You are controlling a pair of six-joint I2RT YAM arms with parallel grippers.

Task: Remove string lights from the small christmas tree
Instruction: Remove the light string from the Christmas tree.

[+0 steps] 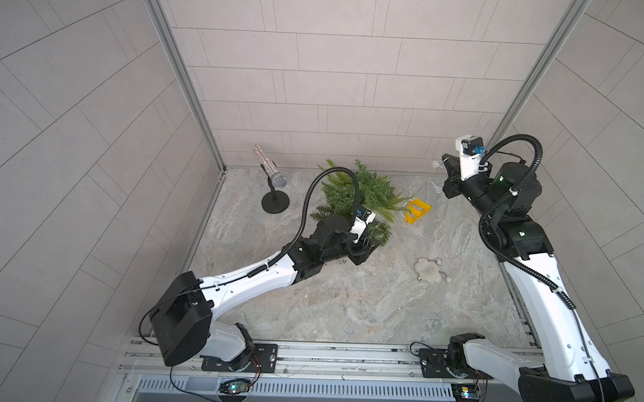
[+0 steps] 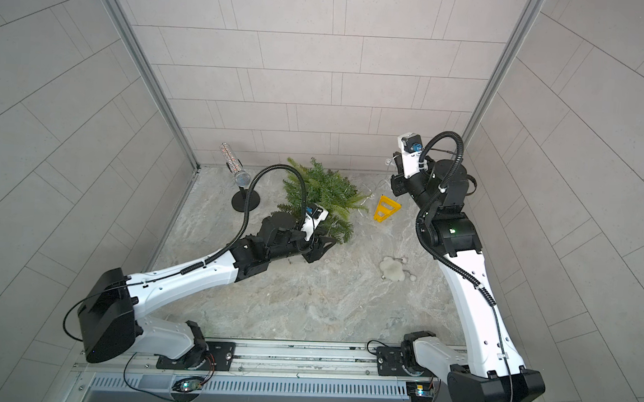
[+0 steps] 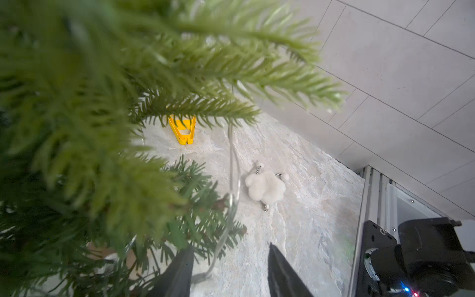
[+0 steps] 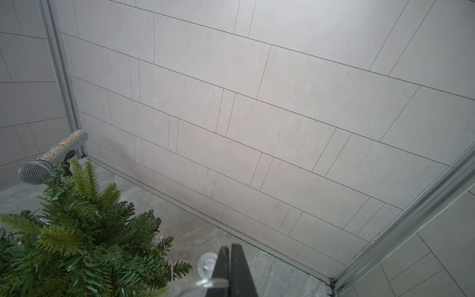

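The small christmas tree stands at the back middle of the stone table. The string lights show as a thin silvery wire hanging out of its lower branches. My left gripper is at the near side of the tree, low by the branches. It is open, and the wire passes loosely between its fingers. My right gripper is raised near the back right corner, to the right of the tree. It is shut on the wire, with a clear round bulb right beside the fingers.
A glittery microphone on a black stand sits left of the tree. A yellow plastic frame lies just right of it. A fluffy white toy lies nearer the front right. The tiled back wall is close behind.
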